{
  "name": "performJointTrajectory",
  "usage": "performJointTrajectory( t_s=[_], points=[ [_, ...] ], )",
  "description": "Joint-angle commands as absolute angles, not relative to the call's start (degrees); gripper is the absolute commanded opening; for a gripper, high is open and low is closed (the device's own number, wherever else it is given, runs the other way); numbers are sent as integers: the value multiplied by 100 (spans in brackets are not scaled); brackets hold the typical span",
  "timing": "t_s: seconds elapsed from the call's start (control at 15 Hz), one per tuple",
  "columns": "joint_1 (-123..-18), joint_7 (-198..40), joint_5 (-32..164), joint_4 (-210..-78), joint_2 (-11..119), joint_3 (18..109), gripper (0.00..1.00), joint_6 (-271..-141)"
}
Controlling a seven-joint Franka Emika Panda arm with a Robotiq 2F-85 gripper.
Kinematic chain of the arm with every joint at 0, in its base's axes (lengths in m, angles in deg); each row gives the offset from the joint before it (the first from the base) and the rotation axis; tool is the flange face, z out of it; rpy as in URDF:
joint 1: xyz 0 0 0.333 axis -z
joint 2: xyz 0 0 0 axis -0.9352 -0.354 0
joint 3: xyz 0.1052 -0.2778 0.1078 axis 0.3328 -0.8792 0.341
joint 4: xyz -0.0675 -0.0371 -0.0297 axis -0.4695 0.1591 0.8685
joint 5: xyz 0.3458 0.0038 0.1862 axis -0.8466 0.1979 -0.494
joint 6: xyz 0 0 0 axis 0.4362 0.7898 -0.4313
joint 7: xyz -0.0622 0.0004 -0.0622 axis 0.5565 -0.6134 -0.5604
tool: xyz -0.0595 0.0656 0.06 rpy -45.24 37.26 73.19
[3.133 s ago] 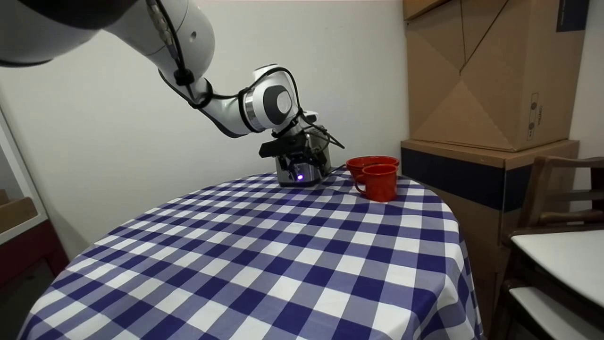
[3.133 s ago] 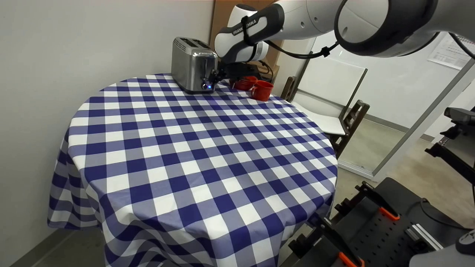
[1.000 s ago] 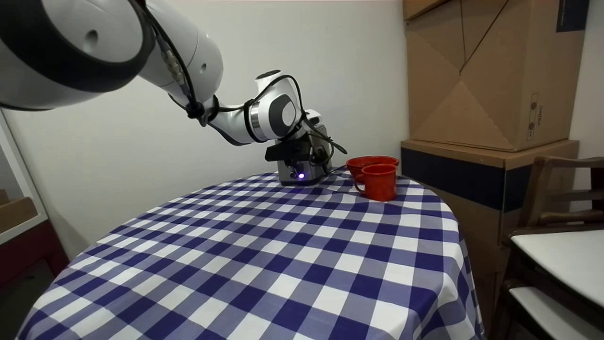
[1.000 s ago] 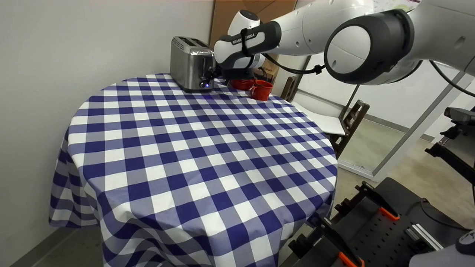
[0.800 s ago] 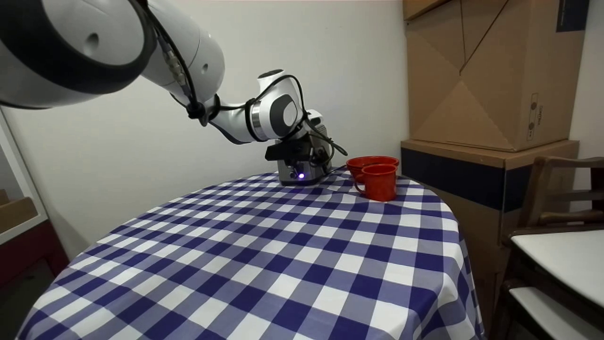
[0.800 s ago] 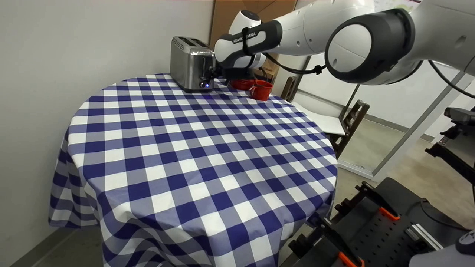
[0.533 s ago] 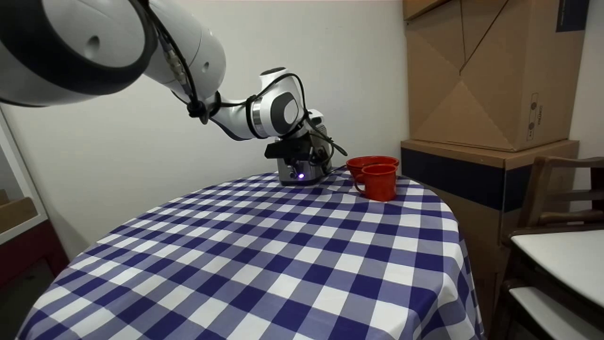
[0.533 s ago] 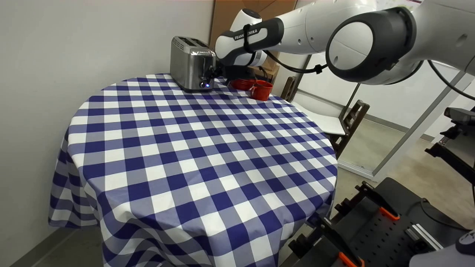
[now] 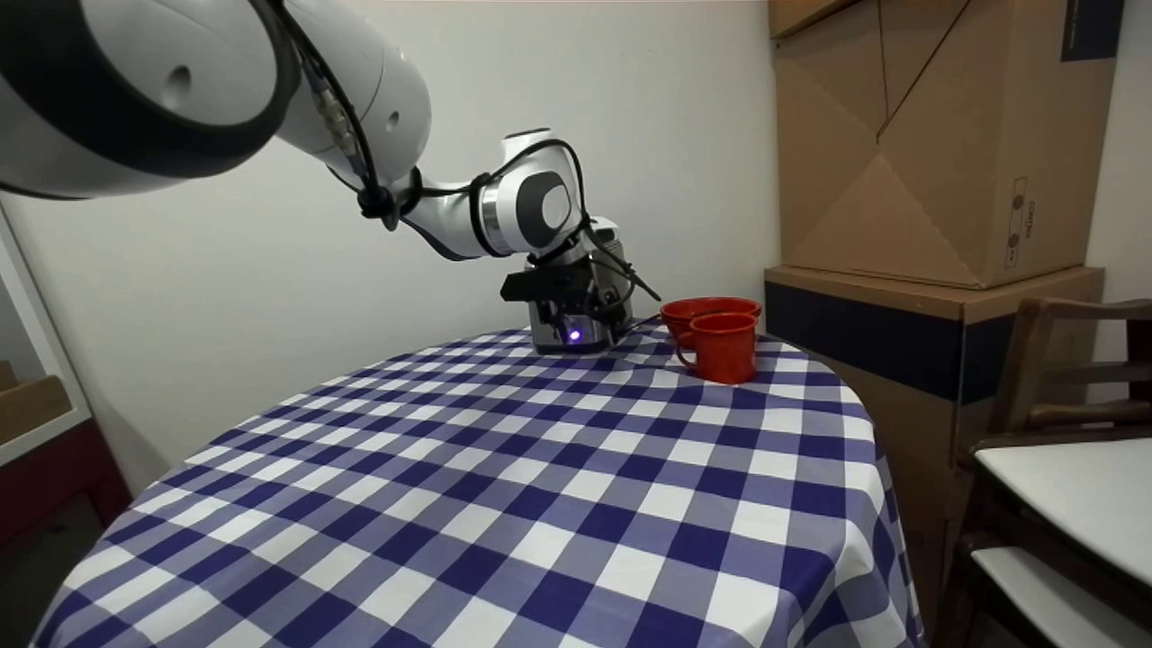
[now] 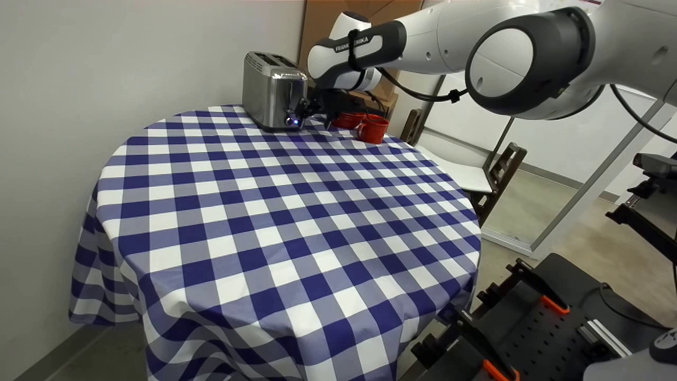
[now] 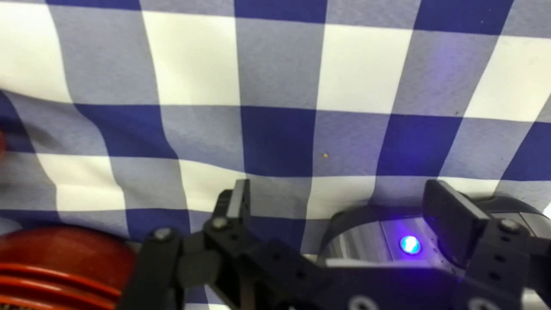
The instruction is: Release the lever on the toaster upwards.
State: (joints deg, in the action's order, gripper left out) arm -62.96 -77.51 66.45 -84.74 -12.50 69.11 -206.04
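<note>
The toaster (image 10: pixel 259 90) stands upright on the checked tablecloth (image 10: pixel 238 211), close to the wall (image 10: pixel 158 53), and its small light (image 11: pixel 410 245) shines blue. At this lighted end is the gripper (image 11: pixel 342 202), whose two fingers (image 11: pixel 456 224) are, in the wrist view, wide apart and gripping nothing (whether one of them touches the toaster, I cannot tell). On the same cloth there is also the red mug (image 9: pixel 725 351), beside the red bowl (image 9: pixel 706 307).

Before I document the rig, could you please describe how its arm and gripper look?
The arm is white with dark grey panels and rounded joints; a black strap splits its lettering into FRANK and EMIKA. Black cables run along it. The gripper is black, with blocky jaws and round greyish fasteners.
</note>
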Motion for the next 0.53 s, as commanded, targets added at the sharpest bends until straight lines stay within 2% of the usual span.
performJointTrajectory(
  t_s=[0.0, 0.47],
  points=[
    [-6268, -7782, 6646, -8230, -1330, 6876, 100, -20334],
    [-6283, -7830, 6687, -8176, -1422, 6797, 100, -20455]
  ],
)
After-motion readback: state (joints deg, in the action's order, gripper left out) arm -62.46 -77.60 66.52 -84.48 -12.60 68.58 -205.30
